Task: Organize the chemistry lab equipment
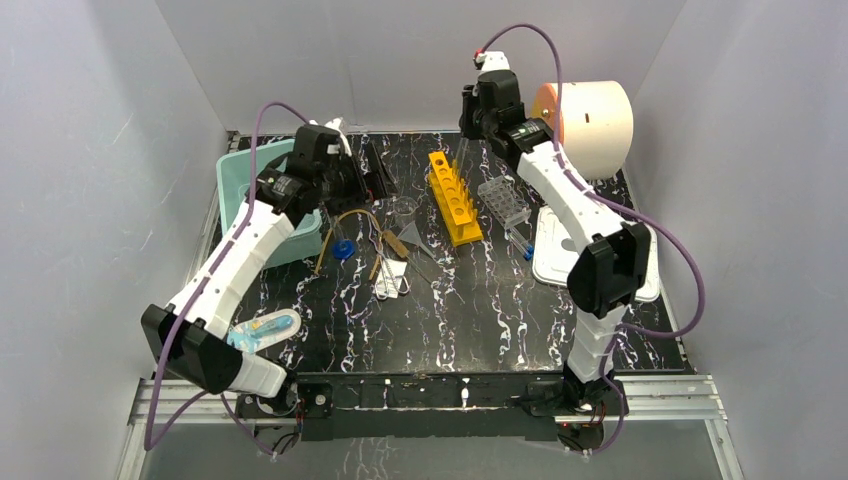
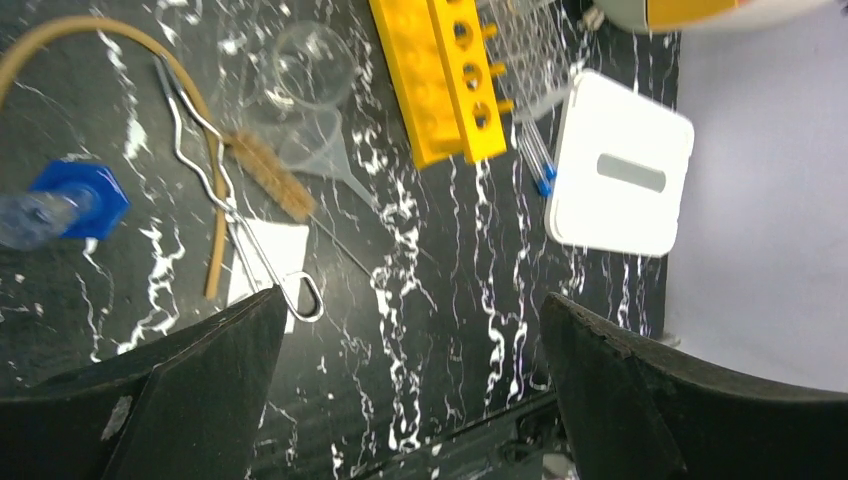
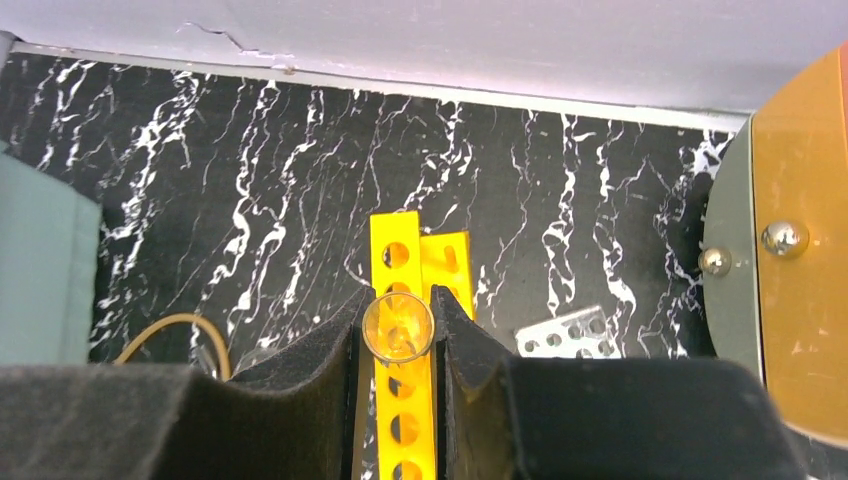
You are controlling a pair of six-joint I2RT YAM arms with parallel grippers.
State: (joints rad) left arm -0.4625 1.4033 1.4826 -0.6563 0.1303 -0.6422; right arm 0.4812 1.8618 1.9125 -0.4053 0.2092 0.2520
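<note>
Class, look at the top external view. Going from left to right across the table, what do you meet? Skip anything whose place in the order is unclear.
teal bin → clear measuring cylinder with a blue base → clear funnel → yellow rack → clear plastic tube rack → white tray

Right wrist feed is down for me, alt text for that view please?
The right end effector is shut on a clear test tube, seen down its open mouth, in line with the yellow rack with round holes below. A clear plastic tube rack lies to its right and an amber rubber tube to its left on the black marbled table.
</note>
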